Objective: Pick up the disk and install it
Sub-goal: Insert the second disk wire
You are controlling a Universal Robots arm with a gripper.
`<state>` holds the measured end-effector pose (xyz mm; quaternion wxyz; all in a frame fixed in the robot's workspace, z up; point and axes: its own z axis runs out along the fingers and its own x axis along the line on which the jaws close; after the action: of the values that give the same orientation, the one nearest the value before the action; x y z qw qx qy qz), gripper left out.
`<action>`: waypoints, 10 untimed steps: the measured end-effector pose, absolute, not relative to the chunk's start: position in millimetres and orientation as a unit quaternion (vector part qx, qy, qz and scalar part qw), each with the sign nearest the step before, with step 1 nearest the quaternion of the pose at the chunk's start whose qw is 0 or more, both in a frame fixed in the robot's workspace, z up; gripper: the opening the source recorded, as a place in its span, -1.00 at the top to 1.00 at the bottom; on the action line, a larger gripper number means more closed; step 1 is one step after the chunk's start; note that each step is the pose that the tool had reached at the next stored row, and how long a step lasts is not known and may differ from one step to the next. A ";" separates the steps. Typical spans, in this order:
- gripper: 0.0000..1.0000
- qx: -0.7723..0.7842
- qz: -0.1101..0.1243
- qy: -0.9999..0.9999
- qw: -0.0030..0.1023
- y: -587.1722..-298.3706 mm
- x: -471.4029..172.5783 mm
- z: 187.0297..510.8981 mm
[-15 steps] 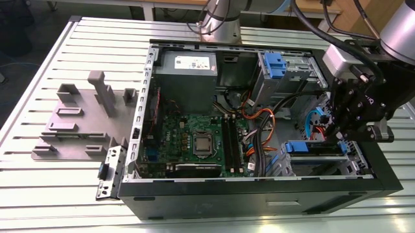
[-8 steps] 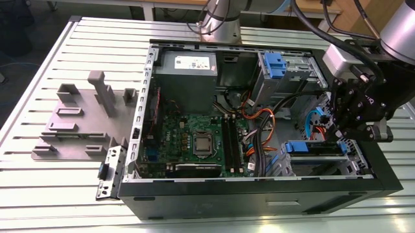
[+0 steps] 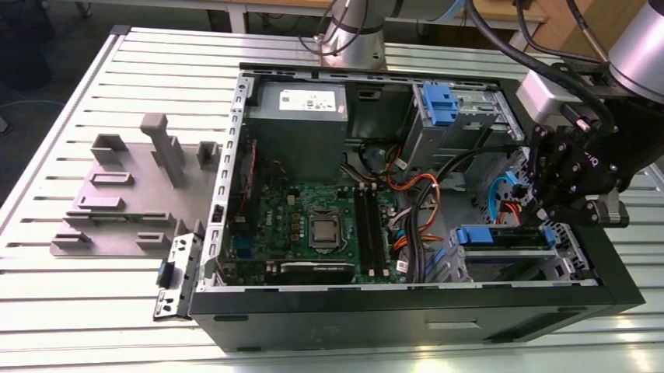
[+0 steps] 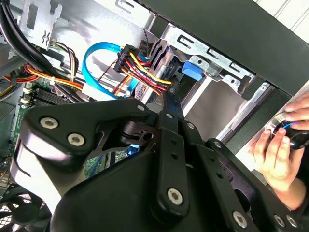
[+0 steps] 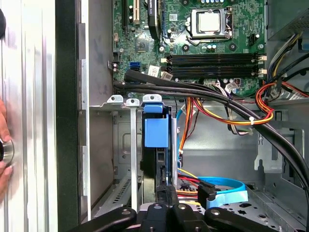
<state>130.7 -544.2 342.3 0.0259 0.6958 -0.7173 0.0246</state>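
Grey slatted table [image 3: 62, 311] fills the room's middle, and an open black computer case [image 3: 415, 315] lies on it. The disk [image 3: 503, 237] sits in the metal drive bay [image 3: 518, 268] at about 4 o'clock inside the case. In both wrist views it stands on its edge in the bay slot, with its blue carrier tab [image 5: 157, 131] [image 4: 192, 70] sticking out.

The gripper [image 3: 545, 225] hangs right over the disk, at its 2 o'clock in the exterior view, and its tip [image 4: 166, 99] reaches close to the blue tab. It is clenched, but I cannot tell if it touches the disk.

Red, yellow and orange wires [image 5: 231, 113] and a blue flat cable [image 4: 96, 60] lie just beside the bay. The green board [image 3: 322, 225] is at the case's middle. A grey power box [image 3: 301, 116] is at 10 o'clock. A person's hand [image 4: 277, 150] rests on the table outside the case wall.
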 end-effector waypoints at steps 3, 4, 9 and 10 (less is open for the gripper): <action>0.79 0.696 0.025 -0.717 0.026 -544.2 130.4 342.3; 0.79 0.696 0.025 -0.717 0.026 -544.2 129.6 342.4; 0.79 0.696 0.025 -0.717 0.026 -544.2 124.6 342.3; 0.79 0.696 0.025 -0.717 0.026 -544.2 123.3 342.3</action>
<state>123.3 -544.2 342.3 0.0259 0.6958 -0.7174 0.0246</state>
